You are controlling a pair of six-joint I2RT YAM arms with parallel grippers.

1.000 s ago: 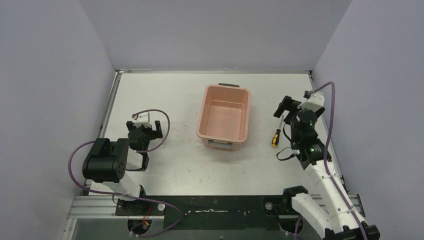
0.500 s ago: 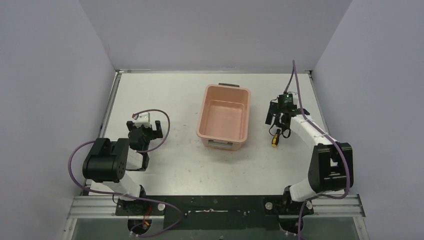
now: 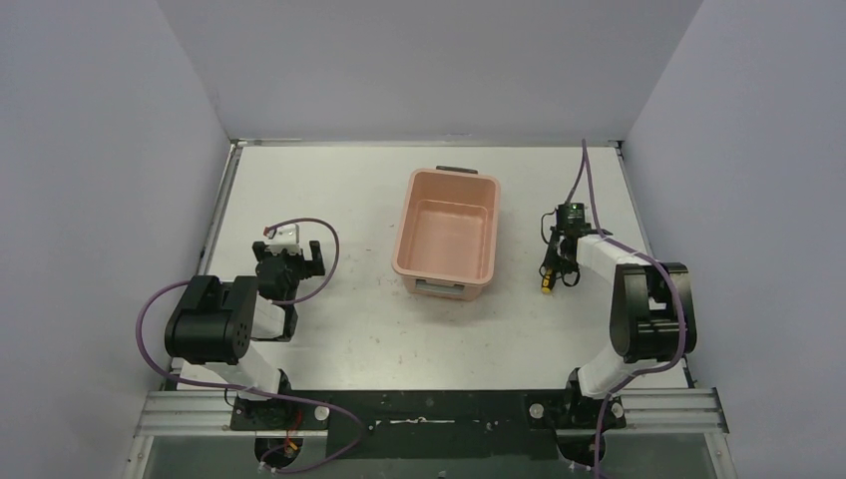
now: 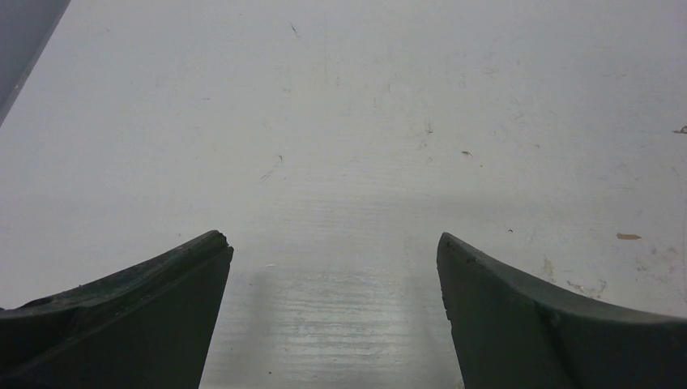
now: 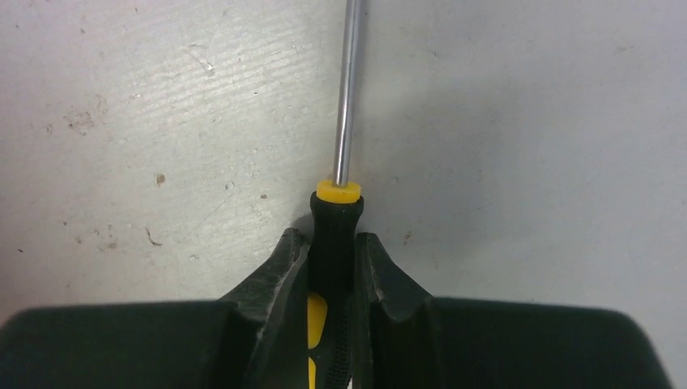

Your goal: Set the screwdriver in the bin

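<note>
On the right half of the table (image 3: 339, 190), the screwdriver (image 5: 334, 217) lies on the surface near the right long wall of the bin (image 3: 449, 239), without touching it. The yellow-and-black handle points toward the near edge of the table. The thin metal shaft points toward the far wall.

The right gripper (image 5: 330, 238) is lowered over the handle. Its fingers (image 5: 279, 271) sit one on each side of the black forward section, just behind the yellow collar. Jaw state: narrow, clamped on the screwdriver handle. In the right wrist view the shaft runs straight ahead of the fingertips and leaves the frame at the top, so the tip cannot be seen.

The bin, a salmon-pink rectangular tub, stands at the centre of the table, long axis running near to far, with a dark handle at its far short end.

The left gripper (image 4: 331, 240) sits low over the left side of the table, well apart from the bin. Jaw state: wide, with only bare table surface between the fingers.
</note>
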